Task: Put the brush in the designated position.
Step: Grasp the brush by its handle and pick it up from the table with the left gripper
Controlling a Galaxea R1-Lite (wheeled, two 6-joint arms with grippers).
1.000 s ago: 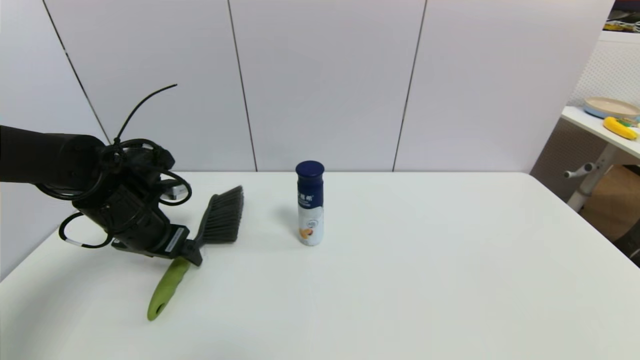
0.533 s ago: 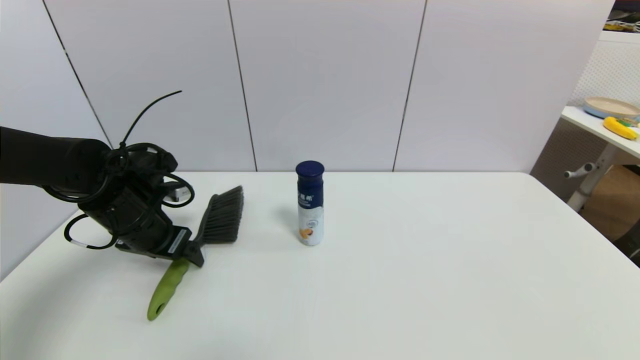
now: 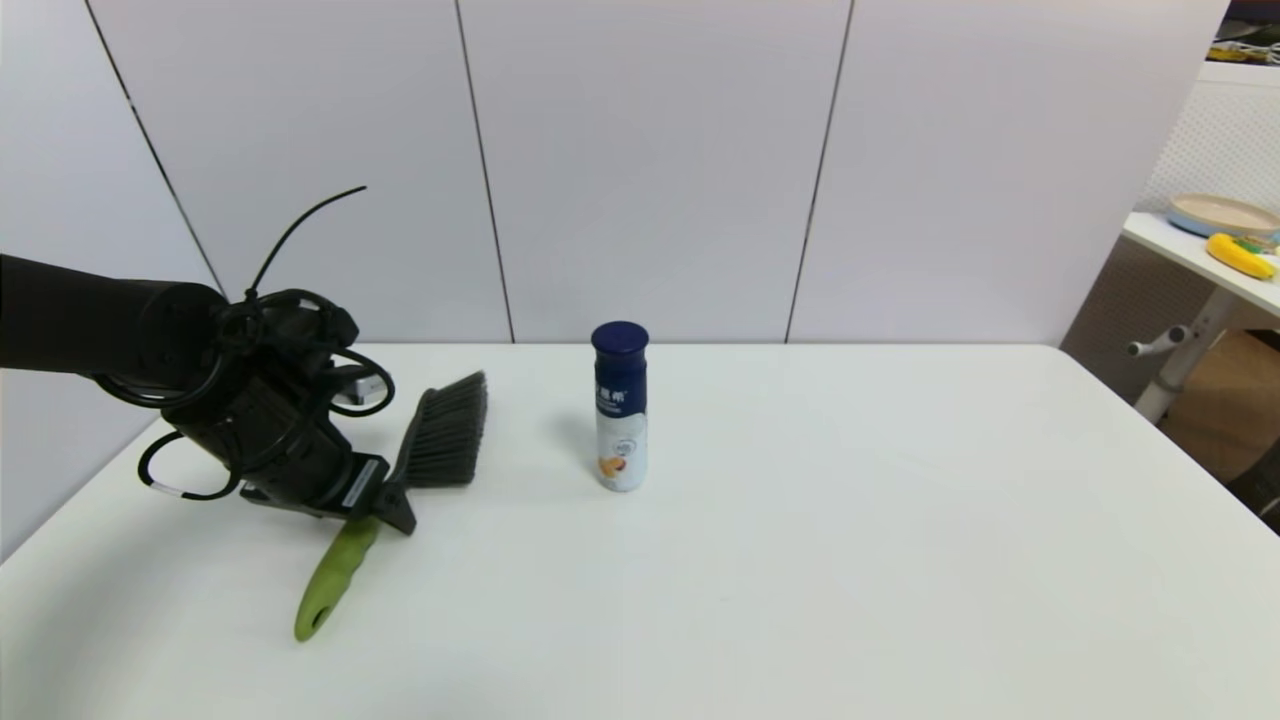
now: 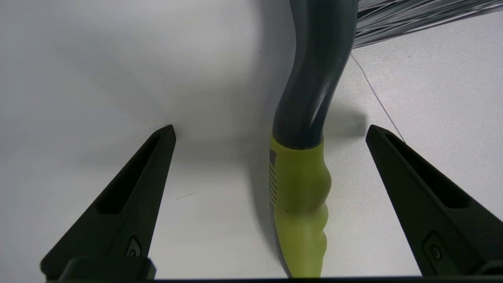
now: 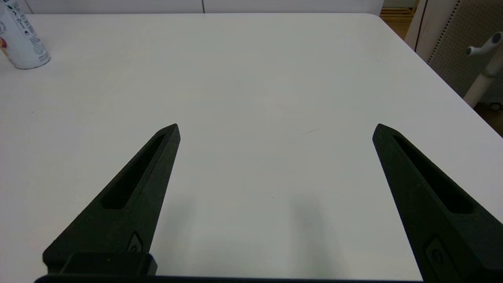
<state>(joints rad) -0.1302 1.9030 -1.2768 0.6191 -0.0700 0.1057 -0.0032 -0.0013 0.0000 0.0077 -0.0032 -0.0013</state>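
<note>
Brush (image 3: 400, 480) flat on worktop (image 3: 800, 560), left of bottle (image 3: 620, 405) | my left end effector (image 4: 271, 131) wide, straddling its neck, not gripping | right end effector (image 5: 275, 129) wide, idle | grasp, carry and placement all left to do

Left end effector (image 3: 385, 505) slightly rightward

The brush (image 3: 400, 480) lies flat on the white tabletop (image 3: 800, 560) toward its left side, set at a slant, with its lime-green handle (image 3: 335, 578) toward the near edge and its dark grey bristles (image 3: 450, 430) toward the far wall. In the left wrist view, a curved dark grey neck (image 4: 314, 78) joins the ribbed green grip (image 4: 300, 208), with the bristles fanning off to one side.
</note>
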